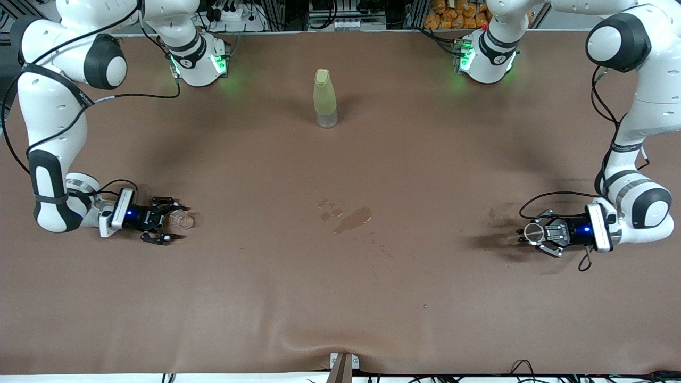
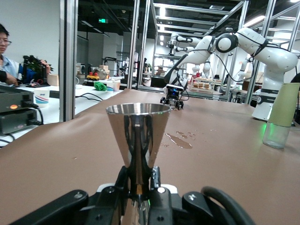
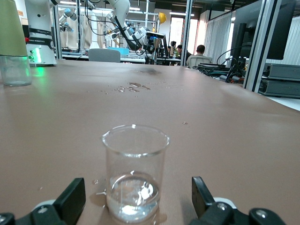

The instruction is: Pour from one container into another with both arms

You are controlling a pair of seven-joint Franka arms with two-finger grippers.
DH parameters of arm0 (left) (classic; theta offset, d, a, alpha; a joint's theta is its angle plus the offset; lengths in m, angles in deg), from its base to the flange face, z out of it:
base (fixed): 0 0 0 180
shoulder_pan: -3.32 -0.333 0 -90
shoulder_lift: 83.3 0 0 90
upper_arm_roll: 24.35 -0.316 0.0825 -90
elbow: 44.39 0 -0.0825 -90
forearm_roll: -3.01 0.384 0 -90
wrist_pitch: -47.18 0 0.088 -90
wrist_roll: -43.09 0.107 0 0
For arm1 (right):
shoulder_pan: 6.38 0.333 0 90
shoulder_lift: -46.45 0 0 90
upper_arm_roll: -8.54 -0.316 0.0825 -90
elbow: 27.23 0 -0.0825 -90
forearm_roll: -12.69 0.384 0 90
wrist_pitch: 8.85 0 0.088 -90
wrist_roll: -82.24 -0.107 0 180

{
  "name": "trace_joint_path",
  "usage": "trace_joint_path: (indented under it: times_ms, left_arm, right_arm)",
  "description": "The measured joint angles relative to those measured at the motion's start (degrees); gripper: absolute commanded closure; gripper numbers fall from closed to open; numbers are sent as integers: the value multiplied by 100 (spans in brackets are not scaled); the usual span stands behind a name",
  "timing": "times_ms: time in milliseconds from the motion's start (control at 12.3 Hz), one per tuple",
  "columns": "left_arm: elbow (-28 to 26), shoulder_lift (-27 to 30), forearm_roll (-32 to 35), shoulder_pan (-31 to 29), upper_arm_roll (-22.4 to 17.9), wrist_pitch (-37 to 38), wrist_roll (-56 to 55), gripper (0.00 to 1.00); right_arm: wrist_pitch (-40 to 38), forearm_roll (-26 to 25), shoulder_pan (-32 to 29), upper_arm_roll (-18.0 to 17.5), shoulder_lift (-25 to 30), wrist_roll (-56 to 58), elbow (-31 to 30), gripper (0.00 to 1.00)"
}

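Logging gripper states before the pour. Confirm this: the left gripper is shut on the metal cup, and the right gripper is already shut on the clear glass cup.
Half of that is wrong. The left gripper is shut on the metal cup. The right gripper is open: the right wrist view shows its fingers standing apart on either side of the clear glass cup, not touching it.

No legible text or labels anywhere.

Glass cup (image 3: 135, 172): clear, glossy, smooth.
Cone cup (image 2: 137, 140): polished mirror-like metal.
Tabletop (image 1: 340, 287): matt brown covering, wrinkled, wet patches.
Bottle (image 1: 325, 98): frosted yellow-green, clear base.
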Motion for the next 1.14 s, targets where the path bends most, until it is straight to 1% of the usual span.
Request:
trace_joint_path:
  times_ms: [243, 486, 649, 811, 892, 1054, 1135]
  left_arm:
    - [0, 0, -13, 237, 106, -64, 17, 100]
    - [-13, 0, -101, 527, 228, -382, 30, 100]
    - [-64, 7, -307, 709, 415, -826, 30, 100]
    - [-120, 25, -341, 774, 633, -1173, 30, 100]
    - [-135, 36, -370, 775, 700, -1268, 30, 100]
    - [-141, 47, -479, 776, 777, -1410, 30, 100]
    - [-144, 51, -495, 778, 801, -1439, 30, 100]
  right_arm:
    - [10, 94, 26, -91, -22, 7, 1, 0]
    - [15, 220, 110, -119, -67, 10, 2, 0]
    - [17, 235, 127, -141, -83, 12, 13, 36]
    - [16, 238, 127, -143, -85, 12, 15, 69]
    - [16, 239, 127, -143, -85, 12, 15, 77]
    - [16, 240, 127, -143, -85, 12, 15, 84]
    - [15, 240, 127, -144, -85, 12, 16, 92]
